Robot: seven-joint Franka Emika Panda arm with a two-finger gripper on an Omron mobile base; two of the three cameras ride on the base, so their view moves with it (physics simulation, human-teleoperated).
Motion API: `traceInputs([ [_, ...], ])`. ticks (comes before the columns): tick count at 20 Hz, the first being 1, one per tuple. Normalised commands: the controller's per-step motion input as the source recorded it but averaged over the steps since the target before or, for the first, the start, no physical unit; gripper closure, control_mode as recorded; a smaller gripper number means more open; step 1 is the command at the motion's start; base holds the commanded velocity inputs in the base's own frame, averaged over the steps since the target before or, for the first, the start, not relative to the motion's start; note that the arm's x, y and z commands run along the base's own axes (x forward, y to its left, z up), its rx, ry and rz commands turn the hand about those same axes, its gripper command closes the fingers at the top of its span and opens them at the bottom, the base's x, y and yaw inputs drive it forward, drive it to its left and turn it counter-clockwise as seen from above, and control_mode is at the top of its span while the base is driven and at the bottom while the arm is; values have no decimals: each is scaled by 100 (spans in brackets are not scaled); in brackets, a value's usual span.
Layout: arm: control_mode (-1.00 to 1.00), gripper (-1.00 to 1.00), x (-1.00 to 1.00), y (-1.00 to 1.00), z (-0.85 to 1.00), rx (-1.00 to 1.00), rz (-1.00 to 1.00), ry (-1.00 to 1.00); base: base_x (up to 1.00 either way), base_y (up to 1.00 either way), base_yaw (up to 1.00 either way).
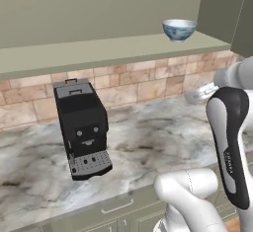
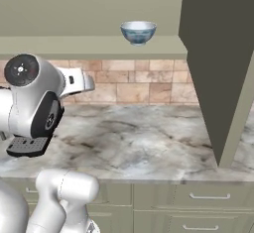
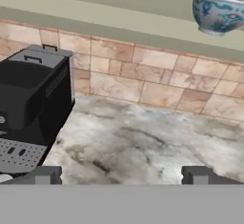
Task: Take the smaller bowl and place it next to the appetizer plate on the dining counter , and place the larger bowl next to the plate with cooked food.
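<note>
- Overhead: small white bowl with blue pattern, upright on the sage-green shelf above the brick backsplash.
- Black boxy coffee machine on the grey-veined marble counter; no legible lettering.
- Two-finger gripper: jaws wide apart, holding nothing, well below the bowl.

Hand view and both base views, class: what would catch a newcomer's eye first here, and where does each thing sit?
The small blue-patterned bowl stands alone on the sage-green shelf above the brick backsplash. Below it, a black coffee machine sits on the grey-veined marble counter, toward the left. The hand is open, its two dark fingertips low over the counter, well below the bowl.
</note>
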Motion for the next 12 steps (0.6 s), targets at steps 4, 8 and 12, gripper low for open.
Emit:
traceInputs([
  [4, -100, -100, 0, -9, 45, 0, -8, -12, 0, 0, 0],
  [8, -100, -100, -4, -14, 41, 13, -20, -13, 0, 0, 0],
  [12, -100, -100, -13, -46, 29, 40, -19, -2, 0, 0, 0],
])
